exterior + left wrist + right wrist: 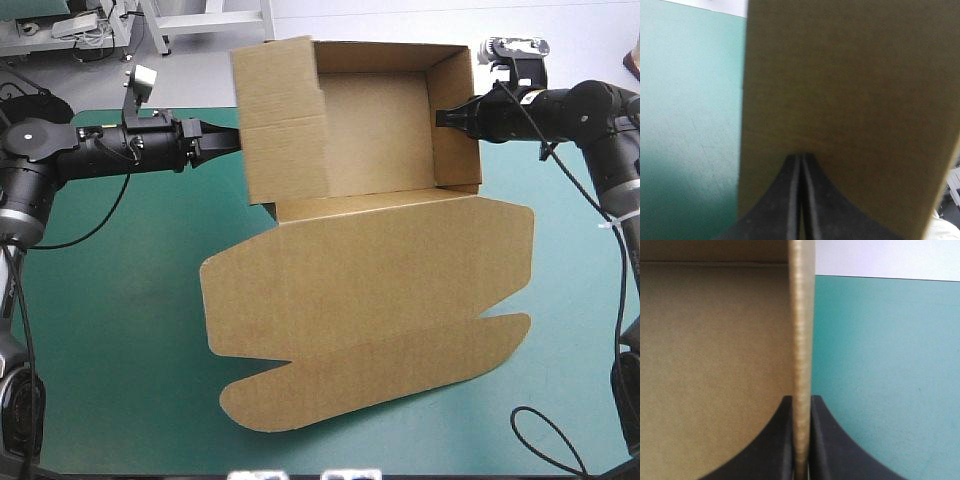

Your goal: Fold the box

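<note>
The brown box stands as an open tray at the table's far side, its lid lying flat toward the front with its tuck flap nearest me. My left gripper is shut, its tip against the outer face of the tall left wall; in the left wrist view the left gripper forms a pointed arch, with that wall straight ahead of it. My right gripper is shut on the right wall. In the right wrist view the board's edge runs between the right gripper's fingers.
The teal-green cover lies bare to the left of the lid and also to its right. The tray stands close to the table's far edge. The flat lid fills the middle of the table.
</note>
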